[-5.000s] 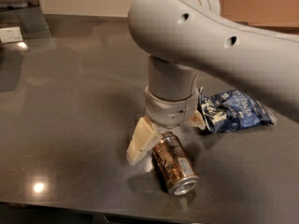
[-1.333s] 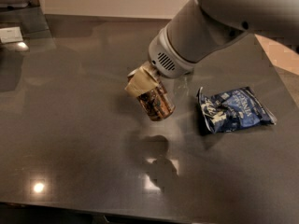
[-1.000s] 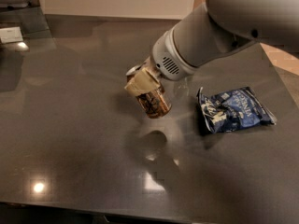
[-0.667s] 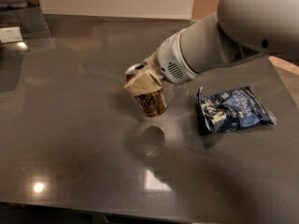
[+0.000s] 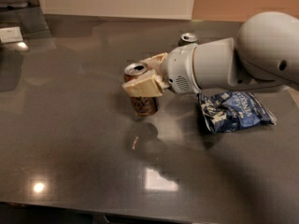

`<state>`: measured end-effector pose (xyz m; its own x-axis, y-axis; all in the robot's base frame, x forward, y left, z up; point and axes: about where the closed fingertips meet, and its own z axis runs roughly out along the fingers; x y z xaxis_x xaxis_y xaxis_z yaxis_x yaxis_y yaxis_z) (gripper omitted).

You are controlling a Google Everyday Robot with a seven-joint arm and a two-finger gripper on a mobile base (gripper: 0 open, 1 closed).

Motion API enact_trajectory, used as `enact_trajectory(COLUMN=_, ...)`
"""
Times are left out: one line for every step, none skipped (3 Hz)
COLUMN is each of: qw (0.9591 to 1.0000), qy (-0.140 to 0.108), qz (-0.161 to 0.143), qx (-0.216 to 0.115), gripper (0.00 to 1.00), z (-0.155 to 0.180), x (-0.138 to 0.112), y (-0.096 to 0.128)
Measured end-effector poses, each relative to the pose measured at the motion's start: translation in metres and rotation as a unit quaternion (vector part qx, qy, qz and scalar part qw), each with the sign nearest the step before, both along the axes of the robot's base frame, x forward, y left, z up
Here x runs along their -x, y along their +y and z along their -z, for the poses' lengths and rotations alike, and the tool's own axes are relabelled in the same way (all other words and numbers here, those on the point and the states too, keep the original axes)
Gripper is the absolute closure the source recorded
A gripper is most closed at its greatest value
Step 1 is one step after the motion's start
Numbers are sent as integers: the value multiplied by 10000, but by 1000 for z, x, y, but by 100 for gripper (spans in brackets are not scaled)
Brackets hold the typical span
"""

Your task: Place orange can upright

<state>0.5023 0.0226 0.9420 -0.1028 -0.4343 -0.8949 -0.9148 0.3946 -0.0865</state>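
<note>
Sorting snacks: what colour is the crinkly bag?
Bag: blue with white print, camera view, beside the orange can the claw holds.

The arm (image 5: 219, 69) reaches in from the right, roughly level above the surface (image 5: 70, 148), and ends in the gripper (image 5: 138, 76) near the middle. Its jaws clasp the can (image 5: 144, 105) from the right, one on the near side and one on the far side, high up by the can's top. The can is upright; its base is a little above the surface. To the right of the can, in front of the arm, a bag (image 5: 233, 112) lies flat on the surface. Behind the arm, farther back, a second can (image 5: 188, 38) stands upright.
</note>
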Motion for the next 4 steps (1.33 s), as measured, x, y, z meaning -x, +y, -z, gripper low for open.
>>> enact_trajectory(qw=9984, qy=-218, qz=-112, qx=-505, gripper=100, z=2, x=2, y=-2)
enact_trajectory(qw=9956, qy=-303, qz=-98, qx=-885, gripper=100, z=7, x=8, y=-10)
enact_trajectory(qw=9931, qy=-296, qz=-35, qx=-1131, gripper=100, z=14, x=14, y=-18)
enact_trajectory(qw=9914, qy=-316, qz=-4, qx=-1271, gripper=83, z=17, x=17, y=-22)
